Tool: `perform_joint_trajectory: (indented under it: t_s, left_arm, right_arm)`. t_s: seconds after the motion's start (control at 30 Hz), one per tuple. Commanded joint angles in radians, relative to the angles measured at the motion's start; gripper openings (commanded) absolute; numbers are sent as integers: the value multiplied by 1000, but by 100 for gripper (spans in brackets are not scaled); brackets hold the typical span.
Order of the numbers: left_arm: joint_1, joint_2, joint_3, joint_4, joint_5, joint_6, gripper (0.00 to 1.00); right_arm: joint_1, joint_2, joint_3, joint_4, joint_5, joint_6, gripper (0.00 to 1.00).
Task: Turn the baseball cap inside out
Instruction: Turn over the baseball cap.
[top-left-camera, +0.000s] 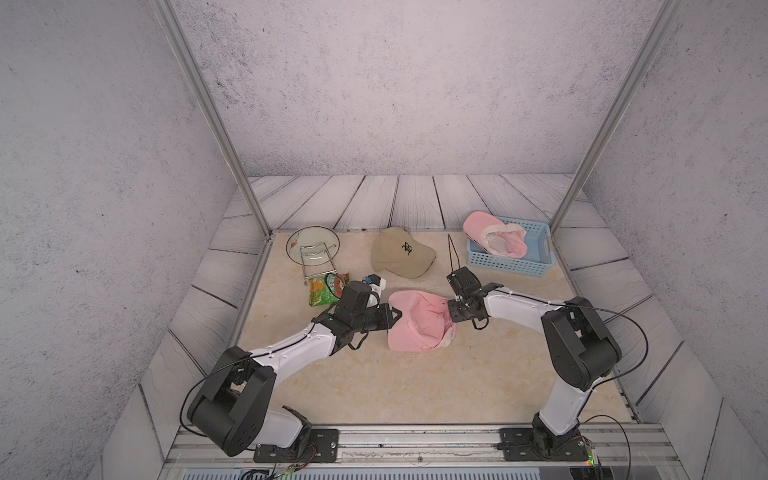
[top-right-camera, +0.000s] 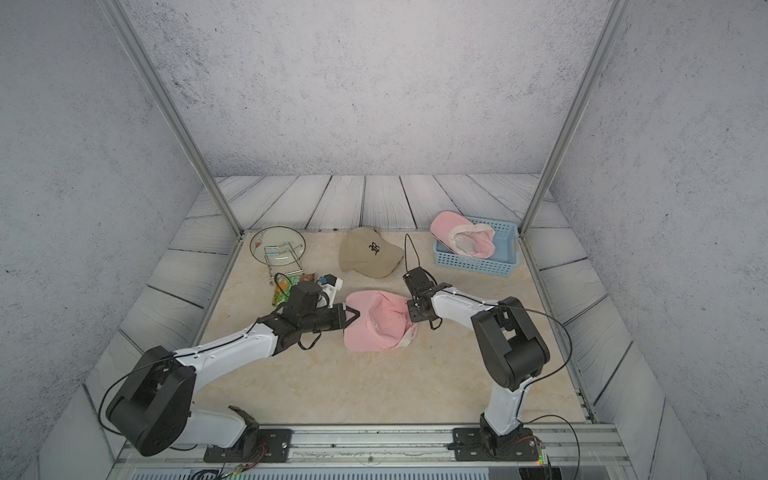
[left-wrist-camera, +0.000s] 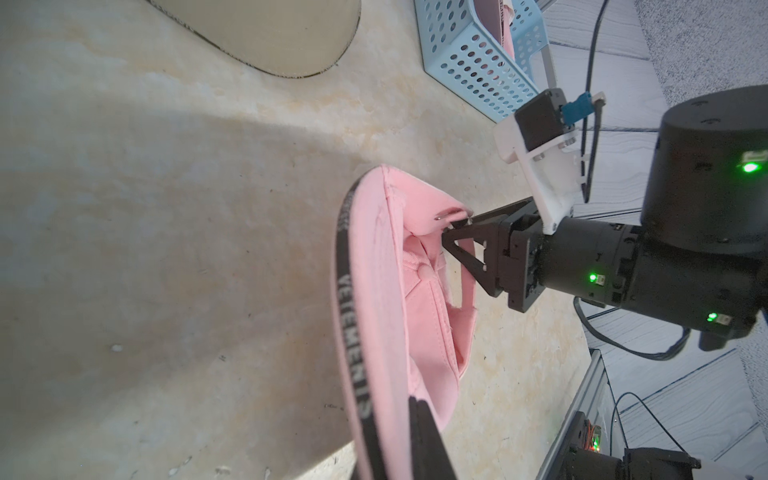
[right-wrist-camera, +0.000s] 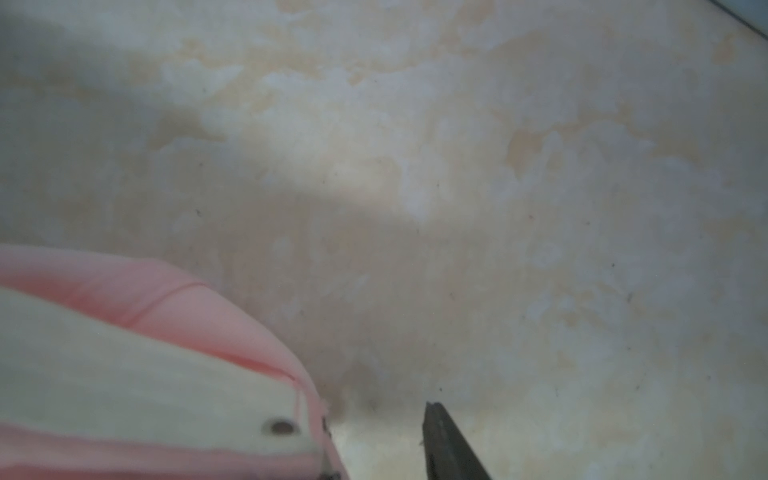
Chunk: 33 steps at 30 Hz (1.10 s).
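Nearest, front rail bearing both arm bases, well short of the pink baseball cap, with bare marbled table between; next, mid-table, the pink baseball cap itself, held with its brim raised off the surface, hollow turned upward in both top views, cream band at the rim on its right side, black lettered band along the rim in the left wrist view; at the cap's left edge, left gripper, jaws clenched on the lettered rim; at the cap's right edge, right gripper, tips by the back strap and its metal buckle, jaws parted, one finger clear of the cloth with bare table showing between, the other hidden behind the rim, any hold on the cloth not determinable; beyond the cap and to its left, green and orange snack packet, partly behind the left wrist; just beyond that, wire stand with glass plate; straight beyond the cap, tan cap, crown up, dark emblem on the front; beyond the cap and to its right, blue perforated basket with a second pink cap lying across its left rim, pale lining upward; farthest from the cap, grey plank border and speckled grey back wall
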Motion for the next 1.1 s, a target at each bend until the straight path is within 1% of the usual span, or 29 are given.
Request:
perform_joint_trajectory:
  t_s: [0.0, 0.1, 0.23, 0.3, 0.37, 0.5, 0.57, 0.63, 0.73, 0.77, 0.87, 0.97, 1.07]
  left_arm:
    - [13, 19, 5, -85, -48, 44, 0]
    - [13, 18, 5, -86, -48, 42, 0]
    - [13, 19, 8, -85, -47, 39, 0]
    - [13, 20, 8, -85, -47, 37, 0]
    - [13, 21, 6, -84, -47, 36, 0]
    - [13, 22, 9, -83, -44, 36, 0]
    - [13, 24, 10, -82, -42, 35, 0]
    - [13, 27, 8, -78, -42, 32, 0]
    - [13, 31, 11, -77, -40, 33, 0]
    - [13, 32, 12, -77, -40, 31, 0]
    - [13, 33, 12, -77, -41, 29, 0]
    - [13, 35, 13, -78, -44, 29, 0]
    - [13, 35, 13, -80, -45, 27, 0]
  right_arm:
    - [-12, -156, -17, -33, 26, -30, 49]
    - [-10, -246, -32, -25, -58, -64, 50]
    - [-12, -324, -46, -25, -165, -80, 51]
    - [-10, -353, -61, -20, -176, -74, 52]
    - [-11, -374, -75, -16, -152, -69, 52]
    - [-11, -397, -83, -18, -189, -79, 52]
    - [-9, -410, -91, -11, -239, -84, 52]
    - [-8, -421, -106, 32, -376, -122, 52]
    - [12, -401, -93, 44, -579, -158, 52]
    - [24, -383, -78, 30, -615, -169, 51]
    - [69, -313, -52, -9, -644, -211, 49]
    - [95, -259, -42, -2, -658, -211, 47]
    - [107, -196, -30, 11, -618, -187, 47]
